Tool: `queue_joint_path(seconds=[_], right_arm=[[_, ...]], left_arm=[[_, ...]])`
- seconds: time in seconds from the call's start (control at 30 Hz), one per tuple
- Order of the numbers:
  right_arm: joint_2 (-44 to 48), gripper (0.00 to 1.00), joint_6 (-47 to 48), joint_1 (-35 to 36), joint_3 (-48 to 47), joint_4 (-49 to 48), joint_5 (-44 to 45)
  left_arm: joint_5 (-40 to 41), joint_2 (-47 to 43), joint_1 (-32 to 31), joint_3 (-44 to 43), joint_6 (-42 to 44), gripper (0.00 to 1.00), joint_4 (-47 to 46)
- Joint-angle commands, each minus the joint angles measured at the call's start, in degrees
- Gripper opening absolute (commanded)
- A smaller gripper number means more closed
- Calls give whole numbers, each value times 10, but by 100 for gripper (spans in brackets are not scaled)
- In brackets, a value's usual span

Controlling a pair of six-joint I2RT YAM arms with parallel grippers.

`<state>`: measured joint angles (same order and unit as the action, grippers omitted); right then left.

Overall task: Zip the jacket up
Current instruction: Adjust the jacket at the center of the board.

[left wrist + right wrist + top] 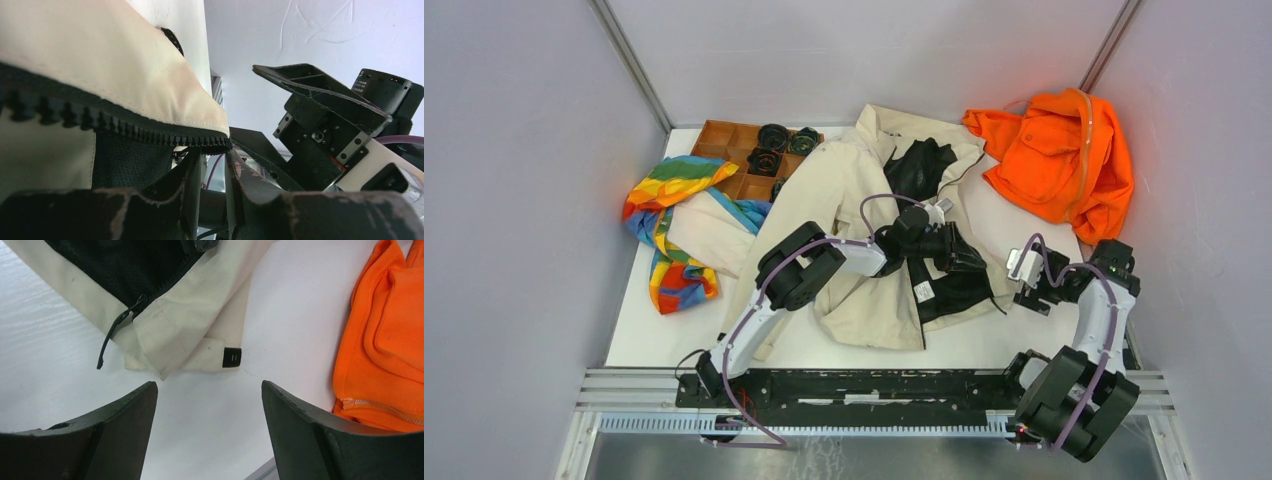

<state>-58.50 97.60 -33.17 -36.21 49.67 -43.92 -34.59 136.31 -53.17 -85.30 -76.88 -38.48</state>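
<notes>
The beige jacket (854,190) lies spread open on the white table, its black lining showing in the middle. My left gripper (964,258) reaches over the lining. In the left wrist view a raised flap of the jacket (100,65) hangs before the camera. Its dark zipper tape (125,127) ends right at my left gripper (215,155), whose jaws are nearly together and pinch that edge. My right gripper (1027,290) hovers open above bare table by the jacket's lower right corner (170,325). A black zipper pull (117,327) dangles from that corner, ahead of the right gripper (209,385).
An orange garment (1059,160) lies at the back right, close to the right gripper's right side (385,340). A rainbow-striped cloth (674,225) lies on the left. A brown tray (724,140) with several black parts stands at the back left. The right arm (325,130) fills the left wrist view's right side.
</notes>
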Motion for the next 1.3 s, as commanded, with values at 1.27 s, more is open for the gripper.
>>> queue_joint_path(seconds=[1.27], right_arm=[[-53,75,-559,105,-8,-134,111]], left_arm=[[-24,21,-13,-48,8,34,33]])
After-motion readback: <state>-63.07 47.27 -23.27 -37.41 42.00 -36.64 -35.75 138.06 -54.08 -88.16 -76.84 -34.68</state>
